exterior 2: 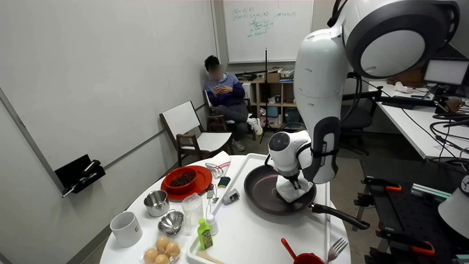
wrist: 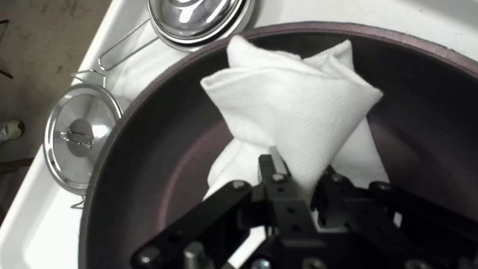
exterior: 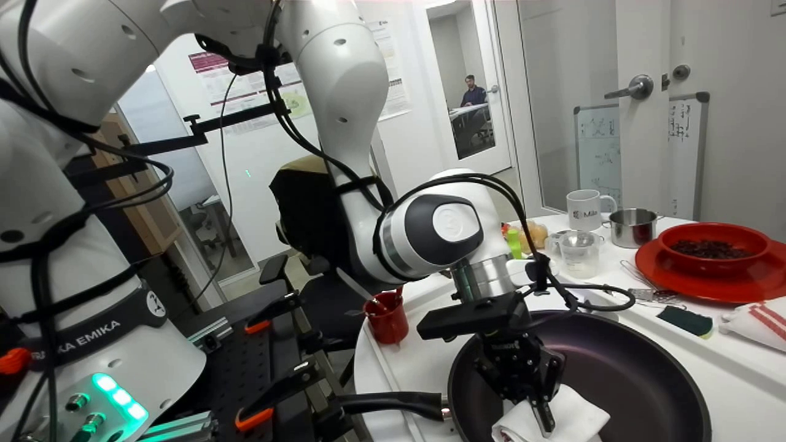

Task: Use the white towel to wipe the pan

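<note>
Tool (wrist: 300, 175) clenched on a gathered fold of white towel (wrist: 283, 97), black fingers (wrist: 268, 170) on either side of the fabric, I reach down at the end of my white arm (exterior: 347, 80). A rounded white bench (exterior 2: 152, 227) spreads below, visible in both exterior views. On it lies a white tray (exterior 2: 249, 238) with a raised rim. Standing in the tray is the dark pan (exterior 2: 263, 192), its black handle (exterior 2: 340, 215) jutting over the rim and past the edge of the bench. Beyond the tray, a red plate (exterior: 724, 290) carries a red bowl (exterior: 706, 265) holding small dark pieces (exterior: 712, 248); a red-striped cloth (exterior: 761, 325) lies nearby. The white towel sits crumpled inside the pan, nearer the handle than the opposite wall, its upper folds flaring ahead of my fingers in the wrist view. Also in that view, shiny steel vessels (wrist: 201, 22) lie just beside the pan; whether they touch it, I cannot tell. A white mug (exterior: 583, 215) stands upright near a steel cup (exterior: 634, 233) on the bench. In an exterior view, a green bottle (exterior 2: 204, 236) stands upright near a corner of the tray. A dark green sponge (exterior: 684, 320) lies between the red plate and the tray.
</note>
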`<state>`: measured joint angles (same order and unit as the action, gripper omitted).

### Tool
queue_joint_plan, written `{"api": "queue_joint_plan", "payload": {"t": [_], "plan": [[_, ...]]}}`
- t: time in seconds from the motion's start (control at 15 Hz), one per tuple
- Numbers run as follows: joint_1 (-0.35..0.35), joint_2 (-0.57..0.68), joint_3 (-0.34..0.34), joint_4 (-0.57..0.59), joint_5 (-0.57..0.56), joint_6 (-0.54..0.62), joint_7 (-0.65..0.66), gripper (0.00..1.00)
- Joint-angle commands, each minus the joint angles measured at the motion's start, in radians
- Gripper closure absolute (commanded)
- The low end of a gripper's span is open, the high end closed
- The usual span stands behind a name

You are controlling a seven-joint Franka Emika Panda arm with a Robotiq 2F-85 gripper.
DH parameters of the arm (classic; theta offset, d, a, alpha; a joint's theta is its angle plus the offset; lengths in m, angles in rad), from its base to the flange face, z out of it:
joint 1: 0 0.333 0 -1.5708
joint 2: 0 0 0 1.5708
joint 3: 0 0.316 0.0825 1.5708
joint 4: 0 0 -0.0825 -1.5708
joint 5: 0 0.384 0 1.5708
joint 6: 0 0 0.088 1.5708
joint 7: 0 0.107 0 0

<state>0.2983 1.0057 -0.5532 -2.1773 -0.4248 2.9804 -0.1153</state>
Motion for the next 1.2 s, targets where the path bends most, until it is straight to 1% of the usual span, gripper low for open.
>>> {"api": "queue_joint_plan", "payload": {"t": [0.0, 0.07, 0.2, 0.4, 0.73, 0.93, 1.13], "plan": [[0.009, 0.039, -0.026, 0.037, 0.014, -0.004, 0.049, 0.93], [0.009, 0.047, -0.030, 0.044, 0.018, -0.005, 0.058, 0.93], [-0.011, 0.062, -0.023, 0.070, 0.030, -0.007, 0.071, 0.93], [-0.102, 0.054, 0.038, 0.117, 0.055, -0.031, 0.052, 0.93], [-0.212, 0.061, 0.096, 0.204, 0.097, -0.073, 0.062, 0.93], [-0.253, 0.063, 0.113, 0.247, 0.113, -0.086, 0.068, 0.93], [-0.273, 0.068, 0.123, 0.281, 0.120, -0.086, 0.077, 0.93]]}}
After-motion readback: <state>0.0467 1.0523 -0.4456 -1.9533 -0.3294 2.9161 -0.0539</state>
